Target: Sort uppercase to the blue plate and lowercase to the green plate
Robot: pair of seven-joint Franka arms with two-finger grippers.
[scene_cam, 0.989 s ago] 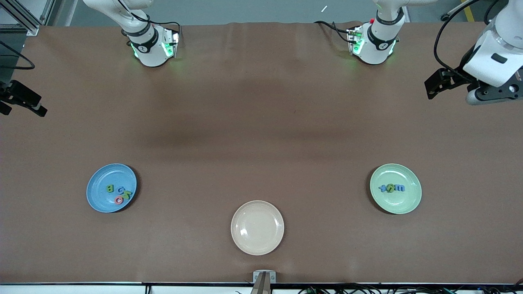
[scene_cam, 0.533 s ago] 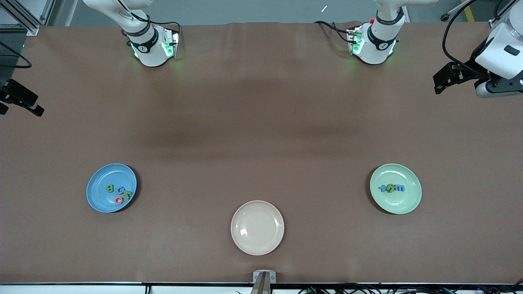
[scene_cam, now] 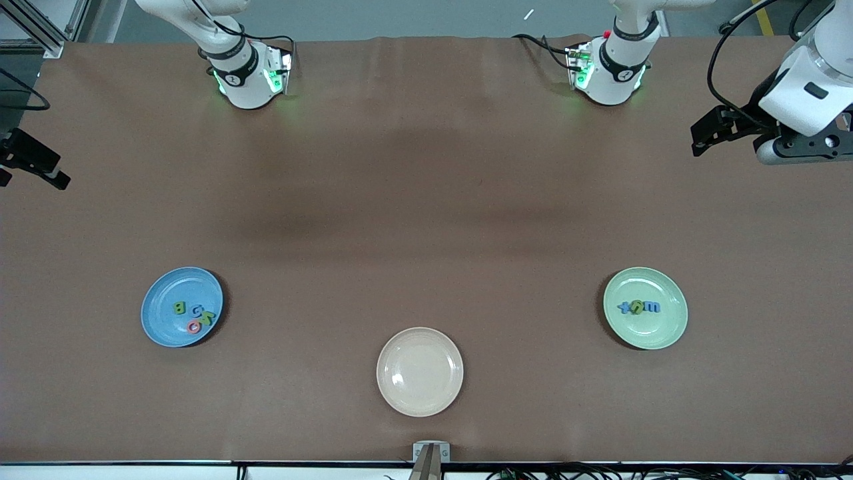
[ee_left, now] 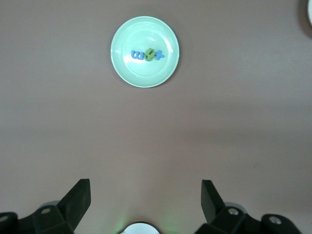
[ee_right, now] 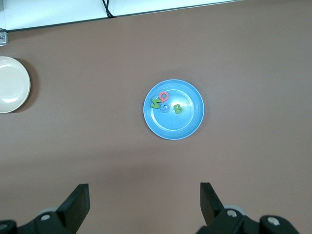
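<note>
Now sorted | uppercase [scene_cam: 194, 316] in blue plate [scene_cam: 156, 330], lowercase [scene_cam: 638, 307] in green plate [scene_cam: 666, 337] | left gripper [scene_cam: 708, 130], right gripper [scene_cam: 30, 168] retreated well away from beige plate [scene_cam: 420, 400], fingers wide, empty | task looks complete

– What colour is the table [scene_cam: 426, 200]?
– Brown all over.
– And the plates?
– One blue plate [scene_cam: 160, 293], one green plate [scene_cam: 660, 333] that is pale like mint, and one beige plate [scene_cam: 420, 393].
– What about the letters?
– On the blue plate, a green B [scene_cam: 179, 308], a blue G [scene_cam: 197, 310], a green N [scene_cam: 208, 317] and a red round letter [scene_cam: 194, 327]. On the green one, a blue x [scene_cam: 624, 307], a blue m [scene_cam: 651, 307] and green letters [scene_cam: 637, 307] in between.
– The grippers?
– Black fingers [ee_left: 78, 200].
</note>
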